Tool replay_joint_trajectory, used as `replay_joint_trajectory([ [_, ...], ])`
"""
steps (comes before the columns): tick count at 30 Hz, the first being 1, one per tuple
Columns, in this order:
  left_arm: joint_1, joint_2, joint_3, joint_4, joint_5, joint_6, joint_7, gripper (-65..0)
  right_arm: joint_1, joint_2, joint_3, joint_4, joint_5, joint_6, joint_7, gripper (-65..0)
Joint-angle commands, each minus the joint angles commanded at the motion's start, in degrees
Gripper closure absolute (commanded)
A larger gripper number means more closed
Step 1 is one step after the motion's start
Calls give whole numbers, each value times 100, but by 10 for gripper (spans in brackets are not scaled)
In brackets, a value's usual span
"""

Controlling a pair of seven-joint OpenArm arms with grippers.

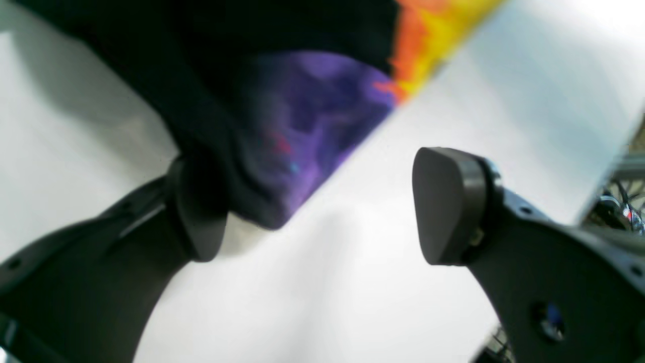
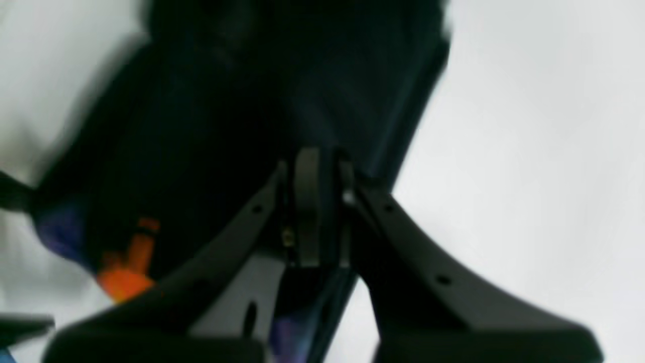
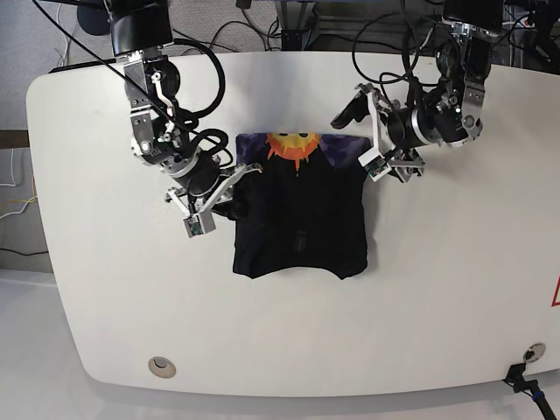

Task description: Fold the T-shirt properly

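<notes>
The black T-shirt [image 3: 302, 214] lies on the white table [image 3: 455, 262], roughly square, with the orange-yellow sun print [image 3: 293, 145] on a purple band at its far edge. My right gripper [image 3: 238, 178] is at the shirt's left edge; in the right wrist view the gripper [image 2: 315, 201] is shut on black fabric [image 2: 242, 101]. My left gripper [image 3: 360, 136] is at the shirt's far right corner with its jaws wide apart. In the left wrist view the gripper [image 1: 322, 212] is open, and the purple corner of the shirt [image 1: 302, 131] rests against its left finger [image 1: 201, 222].
Cables and arm bases [image 3: 297, 17] crowd the far table edge. Round grommets sit near the front edge at left [image 3: 158, 366] and right [image 3: 528, 353]. In the left wrist view the table edge and wiring [image 1: 617, 201] show at the right.
</notes>
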State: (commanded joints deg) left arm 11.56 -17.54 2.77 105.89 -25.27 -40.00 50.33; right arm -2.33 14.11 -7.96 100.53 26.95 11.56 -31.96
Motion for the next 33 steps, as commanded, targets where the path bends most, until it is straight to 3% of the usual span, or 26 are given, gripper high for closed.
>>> replay_joint_trajectory([
  [2,246,-35,-334,141,123,0,-18,-526,-422,229,9,484,0,-53,255,-43],
  [5,686,167,-1046,404,668,0,-105,-526,-1143,519,149,993,0,-114,703,-45],
  [7,1002,308,-1486,536,1037,0,-563,-526,-1688,536,378,1196,0,-264,1037,-47],
  [11,1600,721,-2171,615,1556,0,-1697,-526,-2778,571,809,1257,-18,-308,2022,-47],
  [14,1987,941,-2549,607,1626,0,-2470,-526,-3525,484,1011,1266,-536,-308,2593,-47],
  [19,2936,967,-2655,607,1626,0,-3270,-526,-4536,-158,1011,1266,-1644,-308,3112,-45],
  [22,3692,1213,-2743,607,1626,0,-3763,-526,-5125,-457,1011,1266,-2048,-308,3367,-44],
  [27,4791,1644,-2760,554,1626,0,-4448,-526,-6119,-519,993,1266,-2145,-316,3789,-43],
  [33,5363,1785,-2760,-123,1626,0,-4475,-526,-6760,-519,993,826,-2136,-316,3807,-43],
])
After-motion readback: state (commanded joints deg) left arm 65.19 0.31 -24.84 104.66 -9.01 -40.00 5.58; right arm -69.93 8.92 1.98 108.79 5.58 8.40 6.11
